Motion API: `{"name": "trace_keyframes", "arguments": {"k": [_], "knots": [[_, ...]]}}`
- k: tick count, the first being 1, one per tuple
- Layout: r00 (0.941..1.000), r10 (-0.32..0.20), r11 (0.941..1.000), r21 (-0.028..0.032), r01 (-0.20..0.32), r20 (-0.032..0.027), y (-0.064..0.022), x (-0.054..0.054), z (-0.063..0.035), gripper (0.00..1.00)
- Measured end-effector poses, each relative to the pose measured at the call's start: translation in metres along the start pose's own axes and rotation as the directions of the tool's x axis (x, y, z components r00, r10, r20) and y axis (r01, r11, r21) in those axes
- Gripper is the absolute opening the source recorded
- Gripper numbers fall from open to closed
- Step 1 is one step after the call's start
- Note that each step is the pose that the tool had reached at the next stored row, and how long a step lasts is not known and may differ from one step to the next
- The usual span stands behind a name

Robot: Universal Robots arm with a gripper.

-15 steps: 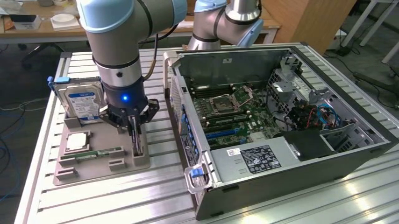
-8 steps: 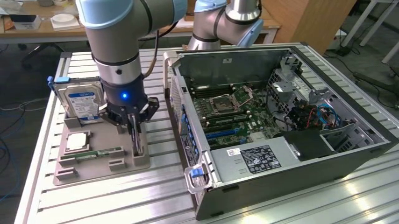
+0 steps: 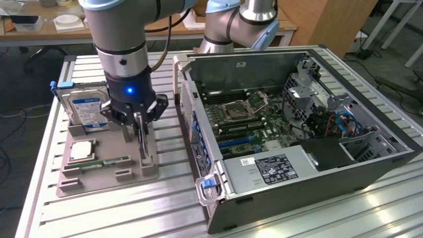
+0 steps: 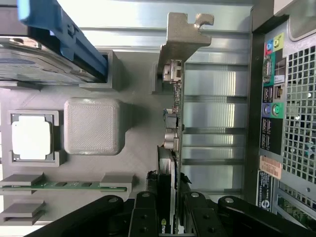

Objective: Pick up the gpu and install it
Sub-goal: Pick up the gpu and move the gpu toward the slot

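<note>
The gpu [image 3: 142,147] stands on edge in a slot of the grey holder tray [image 3: 106,174], next to the open computer case [image 3: 264,171]. In the wrist view the gpu [image 4: 174,98] shows edge-on: a thin green board with its silver end bracket [image 4: 181,34] at the far end. My gripper [image 3: 140,130] is straight above it, and its black fingers [image 4: 147,213] press on both faces of the card near the cooler end. The gripper [image 4: 169,219] is shut on the card, whose lower edge still looks level with the holder slot.
The tray [image 4: 133,140] also holds a blue-labelled hard drive [image 3: 86,106], a CPU [image 3: 82,148] and a RAM stick [image 3: 102,162]. Inside the case lies the motherboard [image 3: 246,111] with blue slots [image 3: 241,143]. The case's rear panel [image 4: 289,123] is close beside the card.
</note>
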State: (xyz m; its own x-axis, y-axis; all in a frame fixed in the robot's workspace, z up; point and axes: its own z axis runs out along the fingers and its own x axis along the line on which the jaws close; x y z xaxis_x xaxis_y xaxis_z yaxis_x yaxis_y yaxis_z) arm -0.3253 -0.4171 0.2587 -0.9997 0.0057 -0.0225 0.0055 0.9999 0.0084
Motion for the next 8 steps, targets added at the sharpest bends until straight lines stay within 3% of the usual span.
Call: {"name": "trace_keyframes", "arguments": {"k": [8], "knots": [[1.0,0.0,1.0,-0.0001,0.0,0.0001,0.0002,-0.001,-0.0223,0.26]]}}
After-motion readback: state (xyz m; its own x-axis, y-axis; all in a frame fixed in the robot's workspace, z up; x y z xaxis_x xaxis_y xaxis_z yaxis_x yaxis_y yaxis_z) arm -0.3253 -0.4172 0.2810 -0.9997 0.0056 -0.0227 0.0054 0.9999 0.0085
